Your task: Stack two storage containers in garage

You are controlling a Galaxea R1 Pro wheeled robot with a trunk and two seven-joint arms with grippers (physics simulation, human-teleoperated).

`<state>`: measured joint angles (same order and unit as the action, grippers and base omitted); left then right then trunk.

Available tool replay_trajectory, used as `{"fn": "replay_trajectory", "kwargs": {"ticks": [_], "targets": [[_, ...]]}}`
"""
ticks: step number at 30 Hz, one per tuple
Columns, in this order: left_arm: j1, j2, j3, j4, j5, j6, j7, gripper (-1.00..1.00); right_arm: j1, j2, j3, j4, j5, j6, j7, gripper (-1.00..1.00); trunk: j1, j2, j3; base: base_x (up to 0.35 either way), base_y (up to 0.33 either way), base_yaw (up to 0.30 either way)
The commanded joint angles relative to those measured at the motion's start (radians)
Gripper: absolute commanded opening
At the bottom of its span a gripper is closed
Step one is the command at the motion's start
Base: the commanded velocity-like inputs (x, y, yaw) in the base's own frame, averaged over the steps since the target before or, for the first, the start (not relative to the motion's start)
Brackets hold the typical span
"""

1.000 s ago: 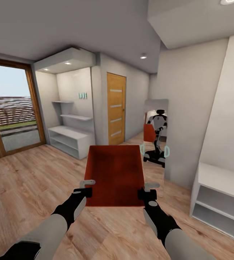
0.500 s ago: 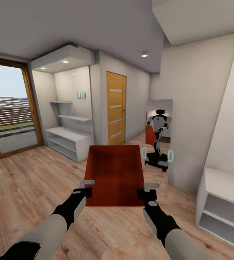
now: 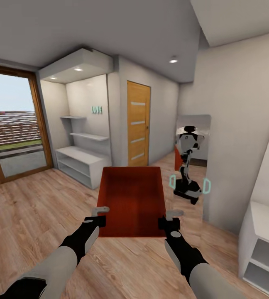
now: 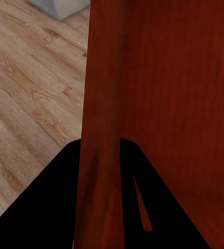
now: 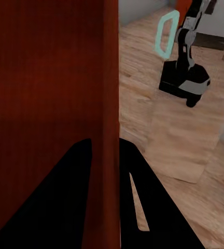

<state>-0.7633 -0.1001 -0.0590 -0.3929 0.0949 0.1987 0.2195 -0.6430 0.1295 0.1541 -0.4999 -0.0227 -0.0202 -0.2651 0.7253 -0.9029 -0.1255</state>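
while both arms carry the storage container (image 3: 132,199) level above the wood floor (image 3: 35,216), left gripper (image 3: 98,216) and right gripper (image 3: 170,219) each closed on a side wall; grip looks shallow, so a base turn could slip it or clip the mirror (image 3: 192,166)

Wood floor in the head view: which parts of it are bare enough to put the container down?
Bare planks lie between the glass door and the white shelf unit. It is tighter by the mirror; the storage container hangs between both grippers.
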Motion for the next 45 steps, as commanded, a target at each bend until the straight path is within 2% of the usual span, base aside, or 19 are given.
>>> {"fn": "replay_trajectory", "kwargs": {"ticks": [1, 9, 34, 45], "targets": [[-0.001, 0.005, -0.001, -0.006, -0.021, 0.007, 0.020, -1.00, -0.001, -0.002, -0.051, 0.003, -0.011, -0.002, -0.052, -1.00, 0.001, -0.001, -0.001, 0.322, 0.000, 0.253], [-0.001, 0.005, -0.001, -0.006, -0.021, 0.007, 0.020, -1.00, -0.001, -0.002, -0.051, 0.003, -0.011, 0.002, -0.052, -1.00, 0.001, -0.001, -0.001, 0.322, 0.000, 0.129], [-0.001, 0.005, -0.001, -0.006, -0.021, 0.008, 0.019, -1.00, -0.001, 0.001, -0.051, 0.009, -0.010, -0.001, -0.052, -1.00, 0.001, -0.001, -0.001, 0.322, 0.001, 0.002], [-0.001, 0.005, -0.001, -0.007, -0.020, 0.009, 0.018, -1.00, -0.001, 0.000, -0.051, 0.009, -0.010, -0.001, -0.052, -1.00, 0.001, -0.001, -0.001, 0.322, 0.093, 0.000]]}}
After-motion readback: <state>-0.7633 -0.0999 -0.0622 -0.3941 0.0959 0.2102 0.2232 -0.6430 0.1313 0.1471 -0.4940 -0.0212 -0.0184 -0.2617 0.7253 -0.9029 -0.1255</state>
